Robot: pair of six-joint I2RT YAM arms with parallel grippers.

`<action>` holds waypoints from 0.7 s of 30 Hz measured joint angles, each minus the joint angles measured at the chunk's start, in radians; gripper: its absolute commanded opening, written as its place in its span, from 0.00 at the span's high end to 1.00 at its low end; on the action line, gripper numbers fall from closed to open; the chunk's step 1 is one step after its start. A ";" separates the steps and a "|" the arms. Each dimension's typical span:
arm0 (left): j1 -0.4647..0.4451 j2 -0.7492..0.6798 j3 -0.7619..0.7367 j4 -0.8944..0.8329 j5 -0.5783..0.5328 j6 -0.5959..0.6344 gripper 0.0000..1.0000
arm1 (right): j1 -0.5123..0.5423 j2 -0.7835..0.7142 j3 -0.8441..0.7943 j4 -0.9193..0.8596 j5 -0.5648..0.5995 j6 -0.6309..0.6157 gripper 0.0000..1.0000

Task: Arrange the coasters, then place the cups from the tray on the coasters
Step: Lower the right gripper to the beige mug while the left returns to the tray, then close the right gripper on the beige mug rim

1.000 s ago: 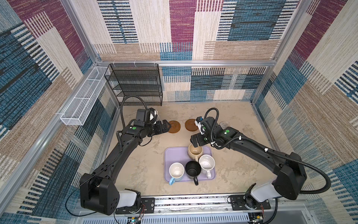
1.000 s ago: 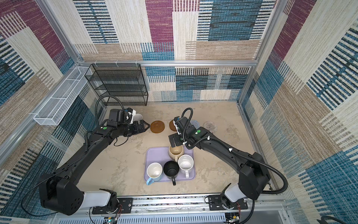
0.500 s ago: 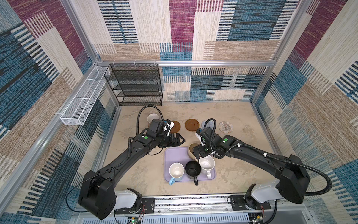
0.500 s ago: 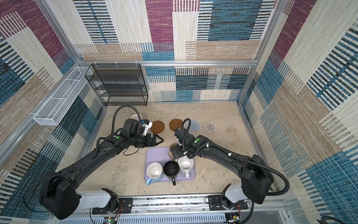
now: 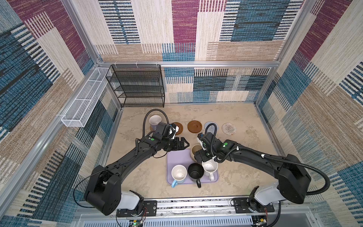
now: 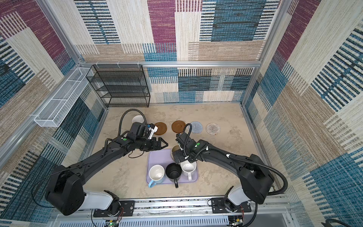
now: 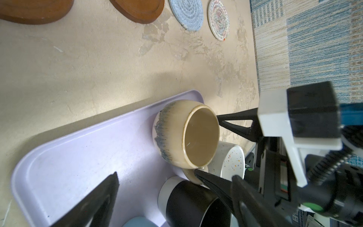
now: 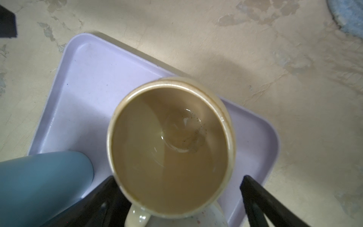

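Jaws on both grippers are spread wide and grasp nothing. In both top views the left gripper (image 5: 185, 143) hangs over the mottled beige counter (image 5: 245, 116), just off the upper left corner of the tray (image 5: 176, 157). Patchwork woven walls (image 5: 176, 29) in blue, magenta and tan enclose it, with a black mesh rack (image 5: 137, 86) at the back left and a white wire basket (image 5: 82, 106) on the left wall.

At upper centre lies a row: a lavender mug (image 5: 155, 120), a brown coaster (image 6: 160, 128), a second brown coaster (image 6: 178, 126), a grey-blue coaster (image 6: 197, 127) and a whitish coaster (image 6: 213, 128). The blue mug (image 5: 178, 174), black mug (image 5: 195, 172) and speckled mug (image 5: 210, 167) crowd the tray's lower edge.

The top views hide the right gripper (image 8: 178, 177) under its wrist. The left wrist view shows its fingers (image 7: 231, 121) either side of the beige mug (image 7: 196, 137) on the tray; whether they touch it I cannot tell.
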 measured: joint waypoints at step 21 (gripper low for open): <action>-0.001 0.063 -0.008 0.037 0.008 -0.008 0.09 | 0.002 0.076 0.025 0.031 -0.040 -0.034 0.24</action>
